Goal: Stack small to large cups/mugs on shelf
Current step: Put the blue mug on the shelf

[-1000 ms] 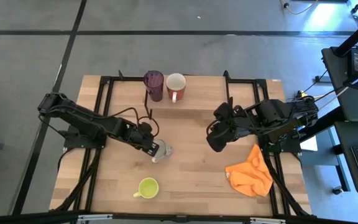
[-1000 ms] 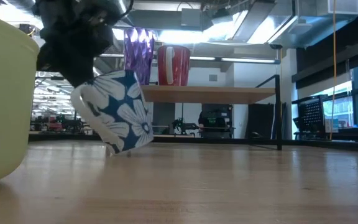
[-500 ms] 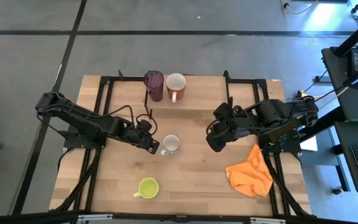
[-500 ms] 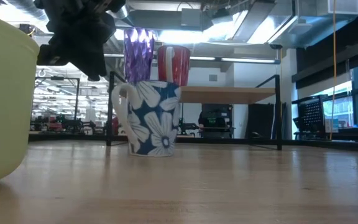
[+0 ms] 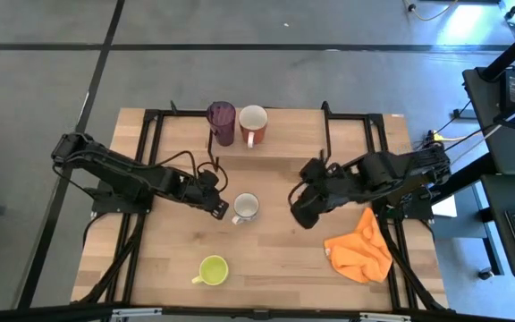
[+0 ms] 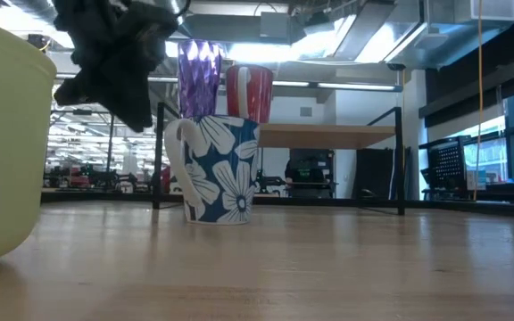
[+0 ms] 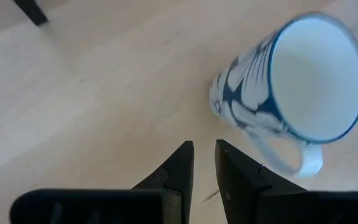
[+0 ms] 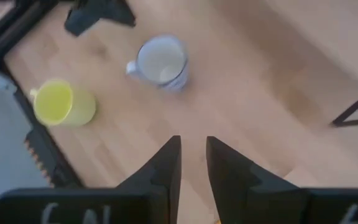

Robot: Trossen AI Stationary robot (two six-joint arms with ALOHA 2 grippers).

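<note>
We see the flowered mug [image 5: 246,207] standing upright on the table [image 5: 275,259], in front of the shelf [image 5: 275,143], where the purple tumbler [image 5: 221,122] and the red mug [image 5: 253,122] stand side by side. The yellow mug [image 5: 212,269] sits nearer the front edge. Our left gripper [image 5: 219,205] hangs just beside the flowered mug, fingers nearly together and holding nothing. Our right gripper [image 5: 300,211] hovers farther off, near the orange cloth [image 5: 359,247], its fingers narrowly apart and empty
</note>
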